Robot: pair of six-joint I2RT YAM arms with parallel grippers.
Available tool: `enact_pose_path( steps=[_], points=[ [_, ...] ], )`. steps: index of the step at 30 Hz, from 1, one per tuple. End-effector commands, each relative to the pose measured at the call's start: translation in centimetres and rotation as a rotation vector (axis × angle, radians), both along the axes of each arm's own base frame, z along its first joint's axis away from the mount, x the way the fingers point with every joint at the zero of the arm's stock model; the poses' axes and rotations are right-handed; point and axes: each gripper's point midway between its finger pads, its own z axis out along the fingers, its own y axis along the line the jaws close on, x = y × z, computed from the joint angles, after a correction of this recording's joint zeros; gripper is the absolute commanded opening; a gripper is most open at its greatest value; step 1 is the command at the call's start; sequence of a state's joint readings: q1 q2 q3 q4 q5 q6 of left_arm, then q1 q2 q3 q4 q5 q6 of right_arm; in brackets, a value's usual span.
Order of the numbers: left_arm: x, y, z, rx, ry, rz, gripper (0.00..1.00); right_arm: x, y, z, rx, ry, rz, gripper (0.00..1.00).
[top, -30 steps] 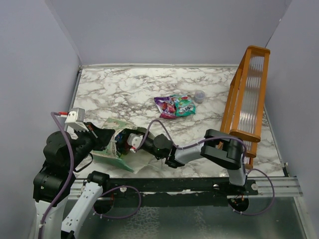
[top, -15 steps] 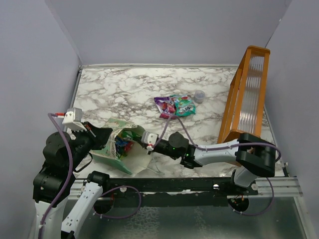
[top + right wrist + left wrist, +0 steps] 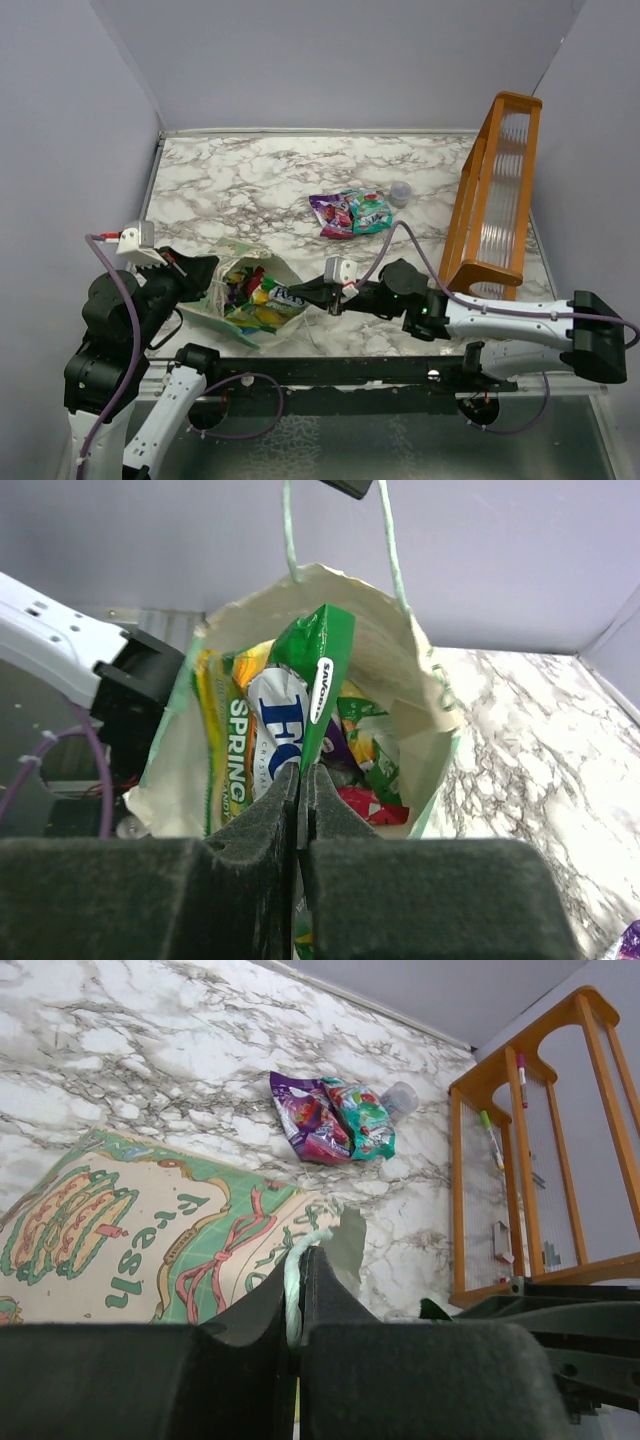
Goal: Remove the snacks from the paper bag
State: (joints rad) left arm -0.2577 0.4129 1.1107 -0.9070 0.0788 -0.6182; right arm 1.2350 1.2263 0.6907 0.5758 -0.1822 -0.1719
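Note:
The paper bag [image 3: 228, 258] lies on its side at the near left, its mouth facing right. My left gripper [image 3: 205, 272] is shut on its thin string handle [image 3: 292, 1275]; the cream patterned front [image 3: 150, 1230] spreads out beyond the fingers. My right gripper [image 3: 310, 296] is at the mouth, shut on the edge of a yellow-green snack packet [image 3: 268, 303] that sticks partly out. The right wrist view shows that packet [image 3: 262, 730] pinched at my gripper [image 3: 302, 775], with red [image 3: 365, 805] and other packets deeper inside the bag [image 3: 425, 695]. A purple and a teal snack [image 3: 350, 213] lie on the table.
A small clear cup [image 3: 400, 192] stands just right of the two loose packets. An orange wooden rack [image 3: 495, 195] leans along the right wall. Marble table [image 3: 260, 180] stretches behind the bag; grey walls close in on the left, back and right.
My right arm has drawn back to the right out of the bag, pulling the yellow-green packet partway out. The bag's mouth has opened wider. The left gripper keeps hold of the handle.

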Motion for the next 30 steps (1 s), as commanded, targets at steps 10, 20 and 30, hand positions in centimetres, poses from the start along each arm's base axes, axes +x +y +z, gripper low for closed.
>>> enact_pose_path(
  steps=[10, 20, 30],
  points=[
    [-0.1, 1.0, 0.8, 0.0, -0.023, 0.058, 0.0, 5.4, -8.8, 10.3, 0.214, 0.033, -0.455, 0.01],
    [-0.5, 1.2, 1.2, 0.003, -0.022, 0.061, 0.0, 12.8, -14.3, 12.4, 0.193, 0.0, -1.033, 0.01],
    [-0.3, 0.9, 0.9, -0.01, -0.013, 0.051, 0.0, 20.1, -11.8, 5.3, -0.014, 0.208, -1.031, 0.01]
  ],
)
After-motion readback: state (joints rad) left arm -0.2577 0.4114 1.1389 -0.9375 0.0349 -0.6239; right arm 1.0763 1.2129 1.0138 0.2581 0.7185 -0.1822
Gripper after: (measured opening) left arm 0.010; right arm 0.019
